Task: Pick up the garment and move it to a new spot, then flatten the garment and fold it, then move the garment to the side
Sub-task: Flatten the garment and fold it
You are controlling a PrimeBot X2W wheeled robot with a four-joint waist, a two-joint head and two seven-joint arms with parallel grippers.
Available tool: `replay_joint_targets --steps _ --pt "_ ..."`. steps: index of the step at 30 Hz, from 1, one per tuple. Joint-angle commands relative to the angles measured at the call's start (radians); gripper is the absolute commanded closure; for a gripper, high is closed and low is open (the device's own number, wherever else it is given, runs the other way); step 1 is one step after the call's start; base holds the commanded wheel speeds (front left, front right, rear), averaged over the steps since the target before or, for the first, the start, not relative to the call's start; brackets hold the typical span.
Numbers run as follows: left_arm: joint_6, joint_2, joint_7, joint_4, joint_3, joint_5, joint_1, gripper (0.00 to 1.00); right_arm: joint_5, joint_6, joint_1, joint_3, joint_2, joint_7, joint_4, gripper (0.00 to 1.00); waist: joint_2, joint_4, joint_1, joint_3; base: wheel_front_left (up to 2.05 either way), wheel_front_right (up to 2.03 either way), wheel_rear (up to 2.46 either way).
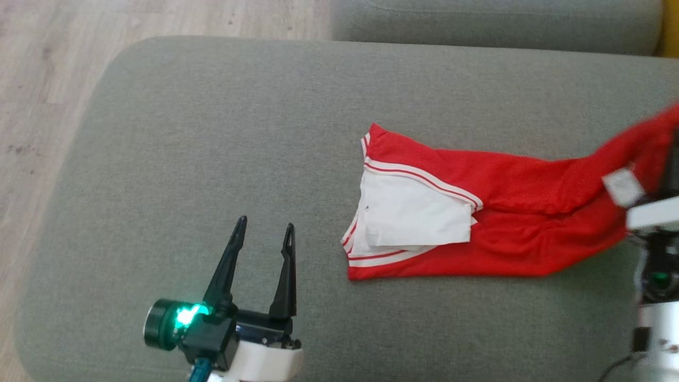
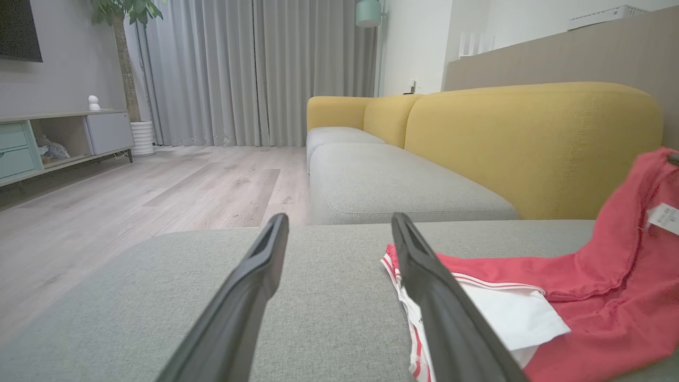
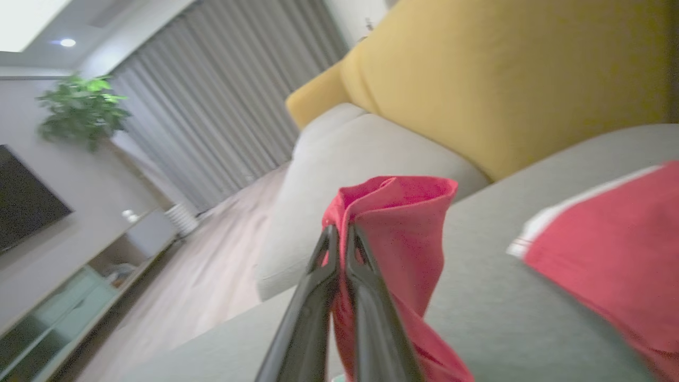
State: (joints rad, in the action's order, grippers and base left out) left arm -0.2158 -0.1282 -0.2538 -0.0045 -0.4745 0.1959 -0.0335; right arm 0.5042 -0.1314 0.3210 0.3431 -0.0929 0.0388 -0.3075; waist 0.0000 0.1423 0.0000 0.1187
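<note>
The red garment (image 1: 509, 233) lies on the grey sofa seat (image 1: 212, 132), right of centre, with its white-trimmed openings toward the left. Its right end rises off the seat, pinched in the right tool (image 3: 342, 233), whose fingers are clamped together on a fold of the cloth. The left tool (image 1: 266, 223) hovers over the seat, near and left of the garment, fingers apart and holding nothing.

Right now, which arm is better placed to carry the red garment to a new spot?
Right. The right jaws are shut on a fold of the red garment, with that end raised off the grey cushion. The left jaws stand open over bare cushion beside it, holding nothing.
</note>
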Motion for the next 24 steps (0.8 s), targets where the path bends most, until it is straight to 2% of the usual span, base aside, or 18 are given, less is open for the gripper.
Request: replay_joint_targets --steps 1,5,9,16,22,23,24 --pt "0.009 0.009 -0.008 -0.025 0.048 -0.011 -0.007 0.0 0.012 0.001 -0.006 -0.067 0.015 0.019 0.102 1.0 0.0 0.012 0.0 -0.009 0.0 0.0 0.0" --pt "0.021 0.018 -0.008 -0.021 0.054 -0.02 -0.001 0.0 0.032 0.001 -0.046 -0.193 0.041 0.04 0.199 1.0 0.0 0.043 0.0 -0.014 0.0 0.0 0.0" --pt "0.031 0.024 -0.008 -0.017 0.056 -0.025 0.0 0.0 0.116 0.001 -0.059 -0.312 0.042 0.018 0.186 1.0 0.0 0.073 0.0 -0.012 0.0 0.0 0.0" --pt "0.05 0.038 -0.008 -0.002 0.062 -0.038 -0.001 0.0 0.235 0.001 -0.006 -0.567 0.042 -0.076 0.013 1.0 0.0 0.154 0.0 -0.001 0.0 0.0 0.0" --pt "0.062 0.043 -0.008 0.008 0.068 -0.045 0.002 0.0 0.305 0.001 0.063 -0.706 0.043 -0.135 -0.123 1.0 0.0 0.202 0.0 -0.001 0.0 0.0 0.0" --pt "0.064 0.044 -0.008 0.009 0.07 -0.045 0.004 0.0 0.315 0.001 0.071 -0.73 0.043 -0.141 -0.142 0.94 0.0 0.205 0.0 -0.002 0.0 0.0 0.0" --pt "0.064 0.044 -0.008 0.01 0.072 -0.046 0.005 0.0 0.326 0.001 0.078 -0.752 0.043 -0.145 -0.16 0.63 0.0 0.208 0.0 -0.003 0.0 0.0 0.0"
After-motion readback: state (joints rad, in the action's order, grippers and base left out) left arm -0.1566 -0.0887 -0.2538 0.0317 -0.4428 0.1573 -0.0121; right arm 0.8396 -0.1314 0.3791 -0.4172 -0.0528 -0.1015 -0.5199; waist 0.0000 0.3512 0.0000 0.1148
